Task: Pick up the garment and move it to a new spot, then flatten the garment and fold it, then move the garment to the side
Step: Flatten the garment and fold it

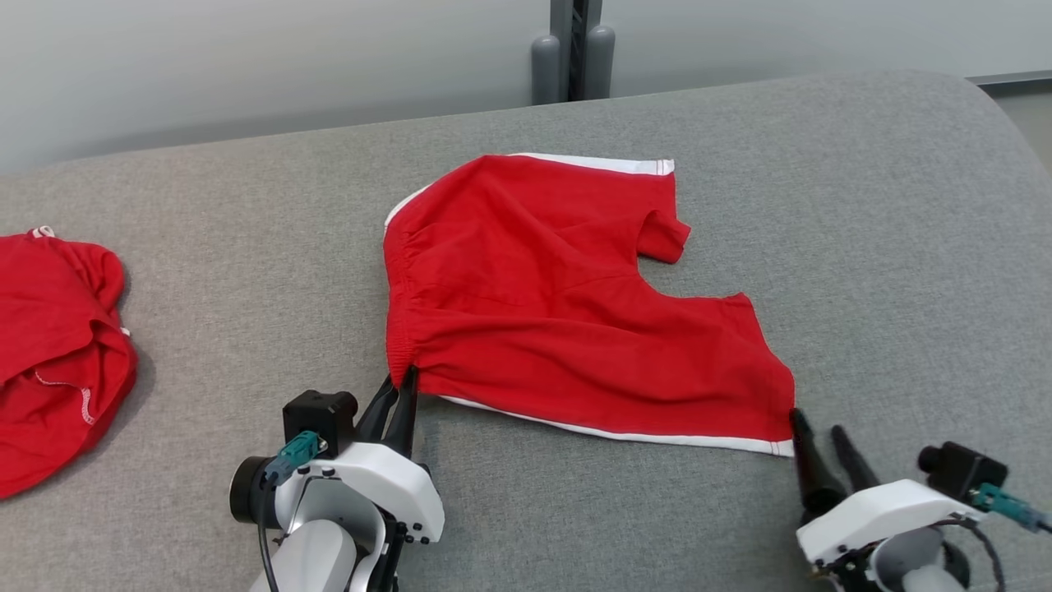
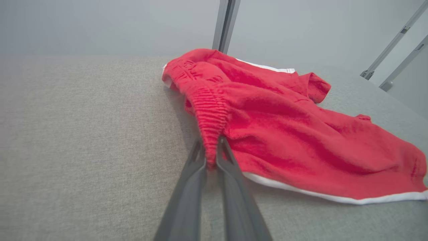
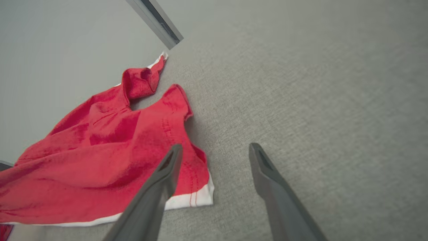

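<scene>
You had open room on every side of the red cotton shorts with white side stripes, which lay spread near the middle of the grey woven padded surface. The widest free stretch ran to the right of the shorts, out to the surface's rounded far corner. A narrower band lay between their far side and the back edge. To the left, a 2nd red garment with white stitching sat crumpled at the picture's edge, well apart from the shorts, with bare cloth between the 2.

Your left gripper was pinched tight on the near end of the gathered elastic waistband, the ribbed fabric squeezed between its 2 dark fingers. Your right gripper stood with its jaws spread wide and gripping nothing. 1 finger lay at the near right corner of the leg hem, the other over bare cloth. Whether that finger touched the fabric, you could not tell.

Behind the back edge rose a plain pale grey wall and a grey upright post.

The surface was a coarse, flat weave. The shorts were soft and lightly creased, the far leg's hem curled over, a white band tracing the near edge.
</scene>
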Controlling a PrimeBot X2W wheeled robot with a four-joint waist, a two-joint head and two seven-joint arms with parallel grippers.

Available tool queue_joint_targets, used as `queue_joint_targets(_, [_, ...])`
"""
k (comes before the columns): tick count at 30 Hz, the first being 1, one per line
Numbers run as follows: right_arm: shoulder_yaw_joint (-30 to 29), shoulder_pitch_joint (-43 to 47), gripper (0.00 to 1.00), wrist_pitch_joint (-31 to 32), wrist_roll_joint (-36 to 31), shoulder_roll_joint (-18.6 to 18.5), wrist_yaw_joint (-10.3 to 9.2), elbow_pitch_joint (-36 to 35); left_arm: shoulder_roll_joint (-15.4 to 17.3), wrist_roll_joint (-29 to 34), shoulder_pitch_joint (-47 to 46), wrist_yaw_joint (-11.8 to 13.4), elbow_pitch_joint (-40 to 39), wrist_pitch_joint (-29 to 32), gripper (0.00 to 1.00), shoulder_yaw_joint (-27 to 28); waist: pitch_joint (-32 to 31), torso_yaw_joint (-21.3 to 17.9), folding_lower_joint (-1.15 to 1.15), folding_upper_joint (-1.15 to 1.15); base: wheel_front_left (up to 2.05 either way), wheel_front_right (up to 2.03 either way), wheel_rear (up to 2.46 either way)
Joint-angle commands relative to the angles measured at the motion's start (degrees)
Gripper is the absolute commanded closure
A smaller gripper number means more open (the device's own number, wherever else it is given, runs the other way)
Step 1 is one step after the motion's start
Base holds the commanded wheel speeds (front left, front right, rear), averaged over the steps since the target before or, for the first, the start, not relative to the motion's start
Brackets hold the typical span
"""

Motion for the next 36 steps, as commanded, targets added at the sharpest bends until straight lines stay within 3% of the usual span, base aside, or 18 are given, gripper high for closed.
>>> queue_joint_targets(1, [2.2,-0.9,0.0,-0.3,2.0,-0.4,0.0,1.6,0.6,0.3,0.7,0.6,-1.1,0.4,1.0,-0.1,0.1,0.4,0.0,0.0,0.0,0.0,0.0])
queue_joint_targets(11, [9.8,-3.2,0.0,-0.2,6.4,-0.1,-0.01,9.2,1.1,-0.2,1.7,1.3,-4.3,2.0,1.0,-0.8,0.3,1.5,0.0,0.0,0.0,0.0,0.0])
queue_joint_targets(12, [10.3,-3.5,0.07,-0.1,7.1,0.0,-0.01,9.7,1.1,-0.2,1.7,1.4,-4.5,2.0,1.0,-0.8,0.3,1.6,0.0,0.0,0.0,0.0,0.0])
queue_joint_targets(13, [10.8,-3.8,0.67,-0.2,7.3,0.0,-0.01,10.2,1.1,-0.2,1.7,1.4,-4.7,2.1,1.0,-0.9,0.3,1.7,0.0,0.0,0.0,0.0,0.0])
queue_joint_targets(15, [11.8,-4.3,0.67,-0.5,7.8,0.0,-0.01,10.6,1.2,-0.3,1.9,1.5,-4.9,2.3,1.0,-1.0,0.2,1.9,0.0,0.0,0.0,0.0,0.0])
queue_joint_targets(16, [12.1,-4.6,1.0,-0.7,8.0,0.0,-0.01,10.8,1.3,-0.4,1.9,1.5,-5.1,2.4,1.0,-1.0,0.2,2.0,0.0,0.0,0.0,0.0,0.0])
queue_joint_targets(25, [11.6,-7.1,1.0,-2.5,7.1,-0.5,-0.01,5.8,1.5,-2.9,3.4,-0.1,-8.2,4.4,1.0,-1.1,-1.8,2.1,0.0,0.0,0.0,0.0,0.0])
queue_joint_targets(36, [4.4,-10.2,1.0,4.3,1.1,-0.4,-0.01,-15.6,2.9,-10.3,1.8,-4.9,-22.5,13.9,1.0,-0.9,-6.0,2.5,0.0,0.0,0.0,0.0,0.0])
